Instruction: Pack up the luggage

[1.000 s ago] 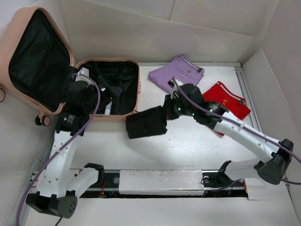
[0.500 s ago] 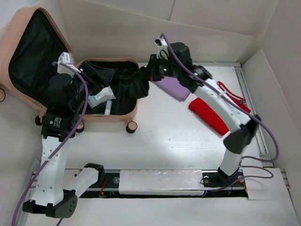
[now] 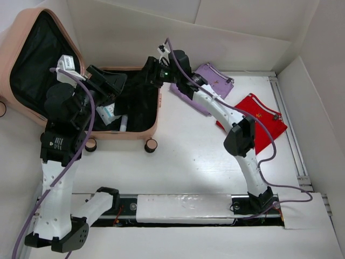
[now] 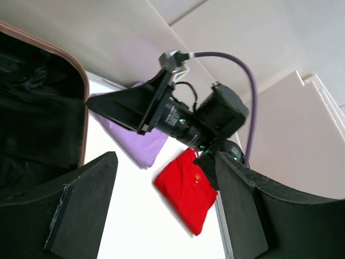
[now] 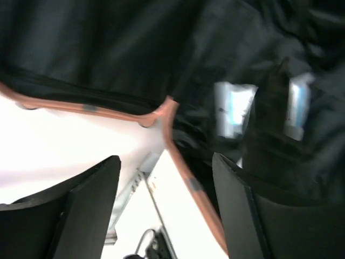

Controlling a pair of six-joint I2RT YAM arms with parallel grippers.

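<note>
White bench (image 3: 183,162) carries the luggage (image 3: 38,59); left pincer (image 4: 167,216) and right pincer (image 5: 167,210), both spread empty and crowded above it, could collide.

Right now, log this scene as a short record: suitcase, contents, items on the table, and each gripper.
Suitcase: open, lid leaning back at left
Contents: white-and-blue tube; other dark things hard to tell from the black lining
On table: purple pouch, red pouch
Left gripper: open, empty, above the suitcase
Right gripper: open, empty, over the suitcase's right rim
</note>
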